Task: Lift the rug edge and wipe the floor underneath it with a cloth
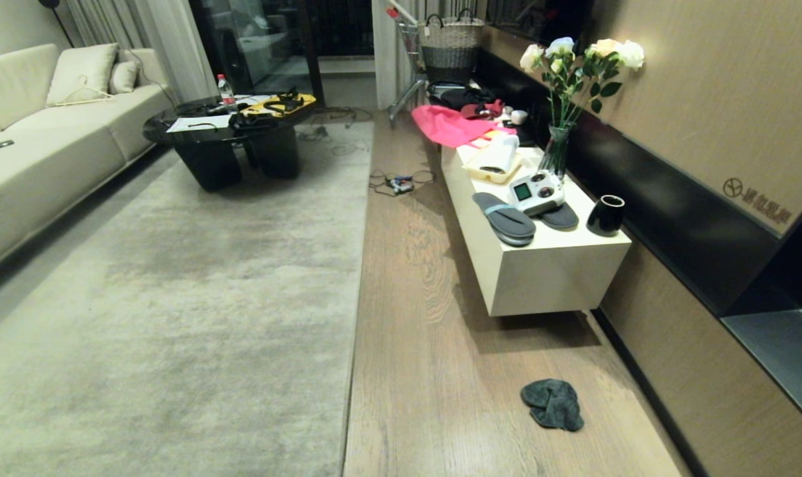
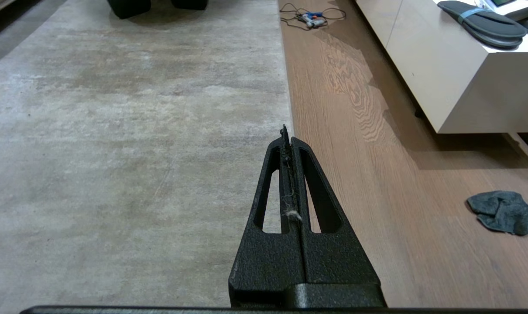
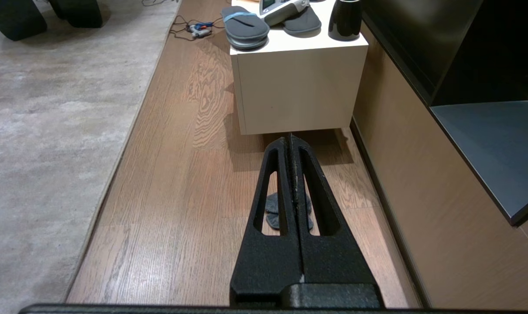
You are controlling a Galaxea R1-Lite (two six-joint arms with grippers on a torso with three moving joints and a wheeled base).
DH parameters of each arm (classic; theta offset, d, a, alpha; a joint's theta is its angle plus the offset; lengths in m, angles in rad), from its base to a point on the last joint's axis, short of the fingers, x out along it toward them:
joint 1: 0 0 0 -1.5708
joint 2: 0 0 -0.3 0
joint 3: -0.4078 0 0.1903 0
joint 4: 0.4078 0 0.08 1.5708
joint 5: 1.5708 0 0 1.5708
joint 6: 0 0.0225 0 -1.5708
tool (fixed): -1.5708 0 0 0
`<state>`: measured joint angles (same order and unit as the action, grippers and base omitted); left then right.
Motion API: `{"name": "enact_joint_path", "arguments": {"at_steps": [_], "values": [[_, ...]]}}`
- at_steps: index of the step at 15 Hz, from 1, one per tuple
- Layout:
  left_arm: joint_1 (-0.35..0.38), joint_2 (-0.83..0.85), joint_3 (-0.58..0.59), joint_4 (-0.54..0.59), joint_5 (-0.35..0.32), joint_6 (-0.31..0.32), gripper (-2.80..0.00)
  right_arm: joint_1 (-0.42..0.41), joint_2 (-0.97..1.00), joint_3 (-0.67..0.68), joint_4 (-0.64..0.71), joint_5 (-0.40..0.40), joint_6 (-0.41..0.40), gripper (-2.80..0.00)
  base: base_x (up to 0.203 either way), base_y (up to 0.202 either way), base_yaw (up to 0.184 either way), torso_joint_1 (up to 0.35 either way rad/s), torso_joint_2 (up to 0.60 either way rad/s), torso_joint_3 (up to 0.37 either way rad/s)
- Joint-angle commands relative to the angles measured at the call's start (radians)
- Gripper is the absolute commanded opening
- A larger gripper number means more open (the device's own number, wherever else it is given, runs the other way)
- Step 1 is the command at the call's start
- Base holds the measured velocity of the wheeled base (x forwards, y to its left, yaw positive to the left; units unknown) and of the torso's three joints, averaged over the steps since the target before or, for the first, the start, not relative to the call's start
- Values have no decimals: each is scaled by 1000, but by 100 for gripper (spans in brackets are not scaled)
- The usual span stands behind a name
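Both claws, left claw (image 2: pixel 286 133) and right claw (image 3: pixel 290 138), are closed and empty; wall logo (image 1: pixel 755 199) unreadable.

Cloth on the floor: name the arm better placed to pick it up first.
Right. The cloth lies directly under the shut right claw; from the left claw, over the rug edge, it sits far aside.

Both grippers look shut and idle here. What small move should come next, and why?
Probably open the right gripper and lower it toward the cloth, which lies loose on the floor beneath it. The rug lies flat, its edge unlifted; the left gripper is shut above that edge.
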<state>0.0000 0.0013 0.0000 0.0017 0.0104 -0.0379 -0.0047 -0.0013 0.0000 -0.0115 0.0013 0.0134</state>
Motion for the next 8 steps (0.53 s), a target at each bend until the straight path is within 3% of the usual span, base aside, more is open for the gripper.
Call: {"name": "enact_joint_path", "arguments": {"at_steps": [1, 8], "values": [[0, 0, 0, 0, 0, 0, -280, 0, 1, 0, -1, 0, 0, -280, 0, 0, 0, 0, 0, 0], [0, 0, 0, 0, 0, 0, -280, 0, 1, 0, -1, -1, 3, -280, 0, 0, 0, 0, 0, 0]]}}
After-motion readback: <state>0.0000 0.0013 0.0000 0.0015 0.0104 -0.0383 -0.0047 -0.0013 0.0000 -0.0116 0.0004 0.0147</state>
